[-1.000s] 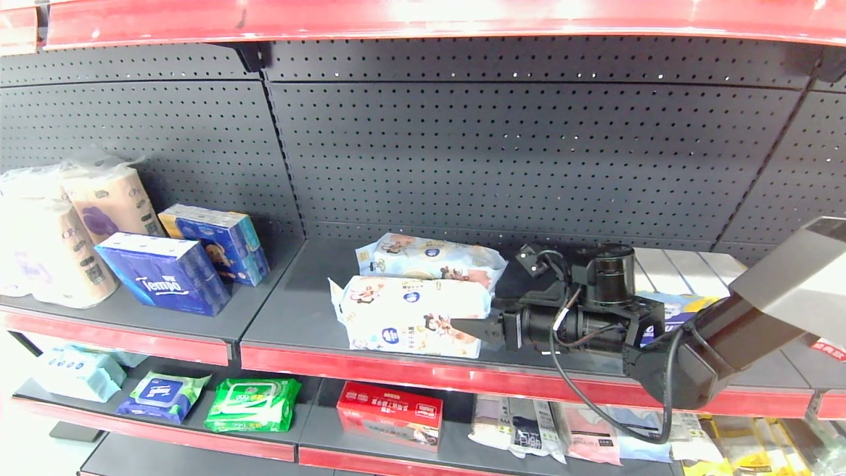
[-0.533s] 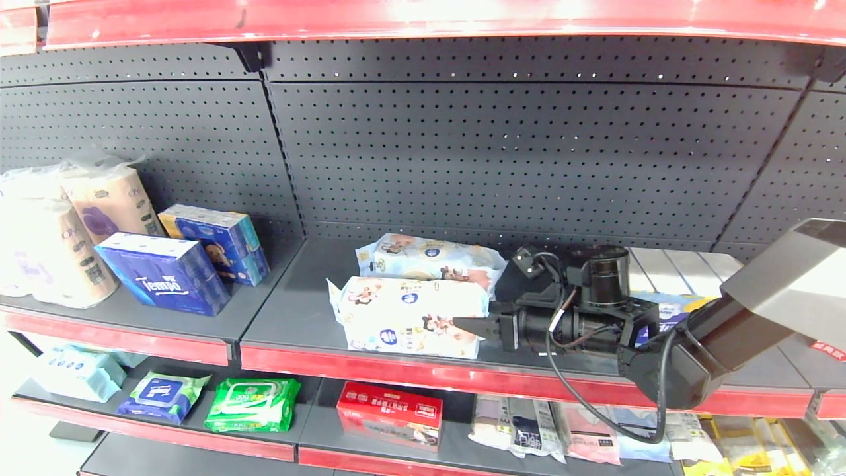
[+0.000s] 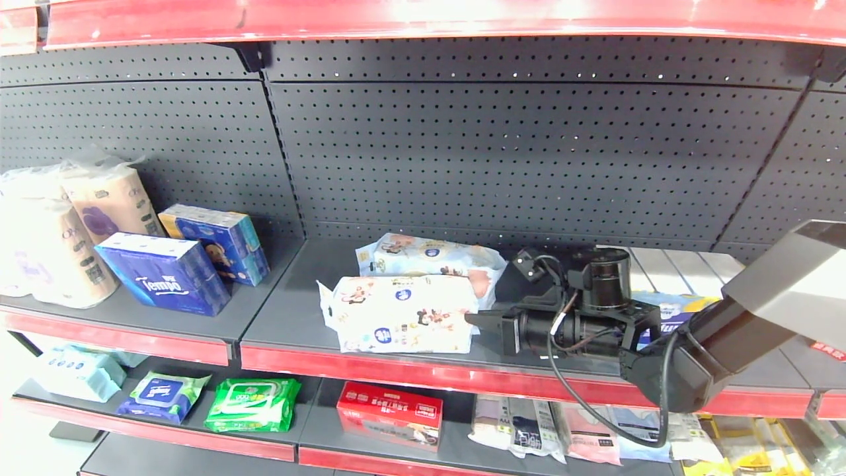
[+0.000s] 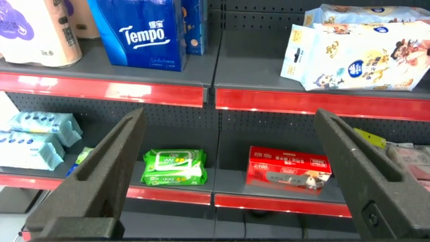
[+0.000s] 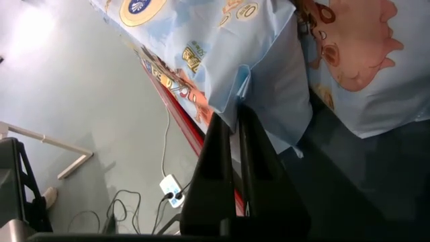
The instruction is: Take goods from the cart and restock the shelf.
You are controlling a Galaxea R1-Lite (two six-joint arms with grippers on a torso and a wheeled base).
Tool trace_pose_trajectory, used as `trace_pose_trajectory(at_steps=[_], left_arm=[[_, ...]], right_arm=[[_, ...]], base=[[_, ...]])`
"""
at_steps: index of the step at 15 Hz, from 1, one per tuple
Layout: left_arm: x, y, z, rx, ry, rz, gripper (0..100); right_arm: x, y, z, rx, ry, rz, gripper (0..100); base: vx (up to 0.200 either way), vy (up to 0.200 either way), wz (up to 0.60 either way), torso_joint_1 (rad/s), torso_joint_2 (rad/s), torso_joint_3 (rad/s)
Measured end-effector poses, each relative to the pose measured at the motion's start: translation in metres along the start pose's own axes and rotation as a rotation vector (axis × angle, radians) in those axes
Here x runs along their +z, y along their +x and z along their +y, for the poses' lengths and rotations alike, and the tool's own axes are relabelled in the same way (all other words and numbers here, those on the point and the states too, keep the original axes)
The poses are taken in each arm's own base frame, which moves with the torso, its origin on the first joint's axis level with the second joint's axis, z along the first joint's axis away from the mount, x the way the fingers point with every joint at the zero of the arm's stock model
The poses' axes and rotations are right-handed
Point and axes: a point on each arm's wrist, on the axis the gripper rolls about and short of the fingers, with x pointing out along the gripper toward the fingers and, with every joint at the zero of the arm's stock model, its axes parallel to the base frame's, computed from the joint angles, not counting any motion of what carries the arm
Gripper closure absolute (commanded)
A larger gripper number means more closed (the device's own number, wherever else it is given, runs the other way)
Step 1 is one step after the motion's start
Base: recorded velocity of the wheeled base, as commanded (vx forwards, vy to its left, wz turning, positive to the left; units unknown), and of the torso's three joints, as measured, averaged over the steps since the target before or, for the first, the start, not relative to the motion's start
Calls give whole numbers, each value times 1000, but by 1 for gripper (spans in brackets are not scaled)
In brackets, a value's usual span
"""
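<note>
Since 1.0 s ago: the front tissue pack (image 3: 396, 317) has slid toward 9 o'clock along the shelf (image 3: 291, 311) and turned slightly, so its left end flap now sits further out. The right gripper (image 3: 470, 318) has its tip a little further toward 3 o'clock than before.

Current state, head view:
- Front tissue pack lies flat near the shelf's front lip, long side along the edge.
- Rear tissue pack (image 3: 429, 254) lies at 12 o'clock of it, the two touching or nearly so.
- Right gripper sits at 3 o'clock of the front pack, level with it, tip at the pack's right end.

Right wrist view: the fingers are pressed almost together, a thin slit between them, tips against the pack's end seam. Whether any film is caught there cannot be told.

Left wrist view: the left gripper (image 4: 230, 117) is spread wide, nothing between its fingers. It faces the shelving from lower down.

Other stock: a blue tissue box (image 3: 165, 274) well off at 9 o'clock of the front pack. On the shelf below, a green wipes pack (image 3: 252, 403) and a red box (image 3: 390, 413).
</note>
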Motion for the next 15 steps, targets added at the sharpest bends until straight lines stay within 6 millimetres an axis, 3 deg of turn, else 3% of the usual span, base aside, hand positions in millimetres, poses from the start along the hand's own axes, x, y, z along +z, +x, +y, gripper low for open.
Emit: trace_pose_trajectory(at_steps=[15], left_arm=[[0,0,0,0,1,0,0]], right_arm=[[-4,-39,14,-29,6,8,100]], base=[[0,0,0,0,0,0]])
